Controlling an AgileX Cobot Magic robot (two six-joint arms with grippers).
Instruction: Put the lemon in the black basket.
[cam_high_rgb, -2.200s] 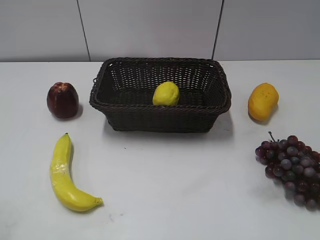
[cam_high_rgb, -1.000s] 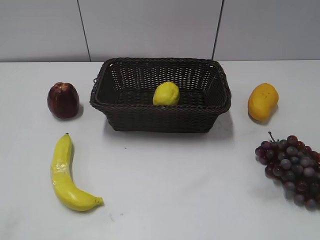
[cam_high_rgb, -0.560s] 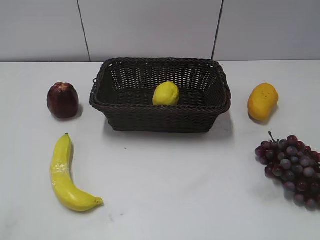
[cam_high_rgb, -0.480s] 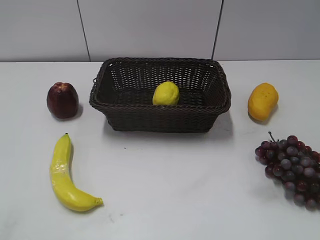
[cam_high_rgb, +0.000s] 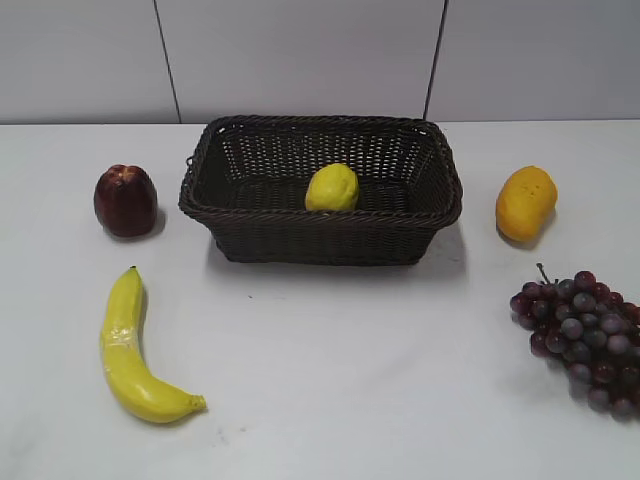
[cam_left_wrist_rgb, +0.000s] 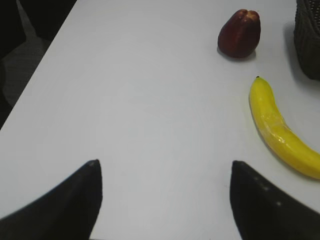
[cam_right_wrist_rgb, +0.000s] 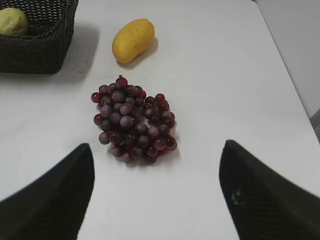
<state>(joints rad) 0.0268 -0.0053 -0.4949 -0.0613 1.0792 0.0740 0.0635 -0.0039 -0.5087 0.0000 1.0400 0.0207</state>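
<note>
The bright yellow lemon (cam_high_rgb: 332, 187) lies inside the black basket (cam_high_rgb: 250, 228), near the middle of its floor. In the right wrist view the lemon (cam_right_wrist_rgb: 13, 21) shows at the top left inside the basket (cam_right_wrist_rgb: 37, 50). A corner of the basket (cam_left_wrist_rgb: 309, 45) shows at the right edge of the left wrist view. My left gripper (cam_left_wrist_rgb: 162, 165) is open and empty above bare table, left of the banana. My right gripper (cam_right_wrist_rgb: 157, 147) is open and empty, just in front of the grapes. Neither gripper shows in the exterior view.
A dark red apple (cam_high_rgb: 125, 200) stands left of the basket and a banana (cam_high_rgb: 130, 350) lies at front left. An orange-yellow mango (cam_high_rgb: 525, 203) lies right of the basket, and a bunch of purple grapes (cam_high_rgb: 585, 335) at front right. The table's edges show in both wrist views.
</note>
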